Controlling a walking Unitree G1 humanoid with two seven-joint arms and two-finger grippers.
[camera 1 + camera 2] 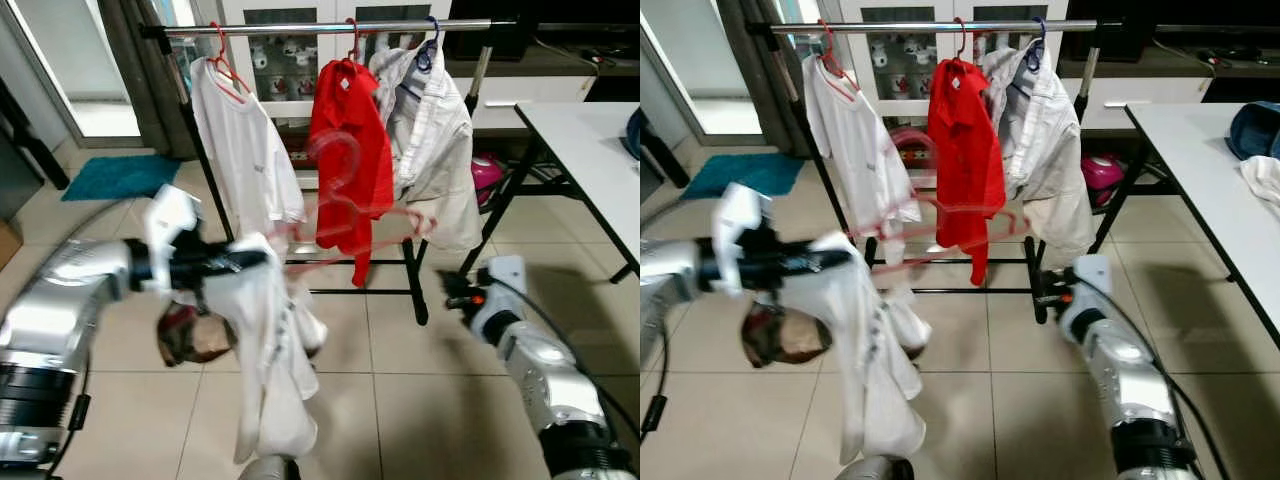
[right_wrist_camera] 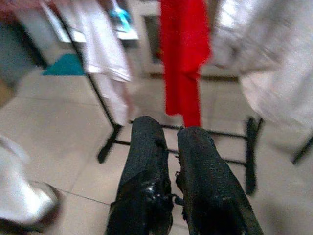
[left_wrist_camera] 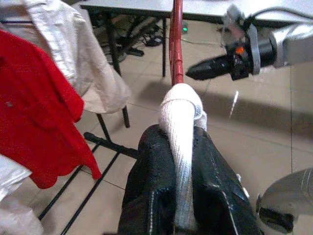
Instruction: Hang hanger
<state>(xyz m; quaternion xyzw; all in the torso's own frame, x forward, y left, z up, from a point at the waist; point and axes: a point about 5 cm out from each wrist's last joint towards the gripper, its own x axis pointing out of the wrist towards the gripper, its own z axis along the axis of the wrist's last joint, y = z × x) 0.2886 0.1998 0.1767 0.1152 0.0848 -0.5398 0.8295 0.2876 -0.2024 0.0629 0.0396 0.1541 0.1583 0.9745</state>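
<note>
1. Hanger (image 1: 350, 215), red and motion-blurred, is carrying a white shirt (image 1: 270, 340) and hovering in front of the rack (image 1: 330, 28), below its rail, not yet hooked on.
2. Left pincer (image 3: 178, 161) is reaching in from the left, fingers closed on the shirt bunched over the hanger's end; in its wrist view the white cloth is sitting squeezed between the two black fingers (image 3: 151, 186) with the red bar running out beyond.
3. On the rail, a white shirt, a red shirt (image 1: 348, 150) and a cream shirt (image 1: 435, 140) are already hanging.
4. Right pincer (image 2: 168, 156) is hovering low on the right, holding nothing, fingers nearly together, near the white worktop (image 1: 590, 140).
5. Risks: gripping through cloth may be letting the hanger slip or swing; the hook may be snagging the red shirt.
</note>
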